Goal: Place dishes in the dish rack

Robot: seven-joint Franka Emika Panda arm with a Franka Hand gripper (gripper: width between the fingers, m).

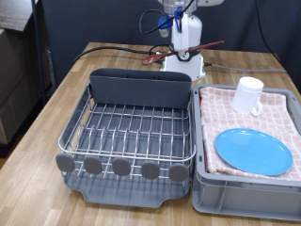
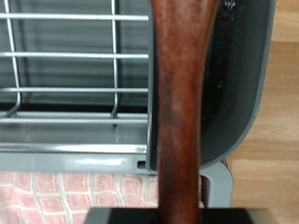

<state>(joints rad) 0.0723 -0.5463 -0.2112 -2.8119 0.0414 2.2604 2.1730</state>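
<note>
The wooden spoon [image 1: 184, 49] is gripped in the claw [image 1: 184, 33] above the rack's [image 1: 132, 132] far end, its long axis lying crosswise, directly over the dark caddy [image 1: 141, 83]
</note>
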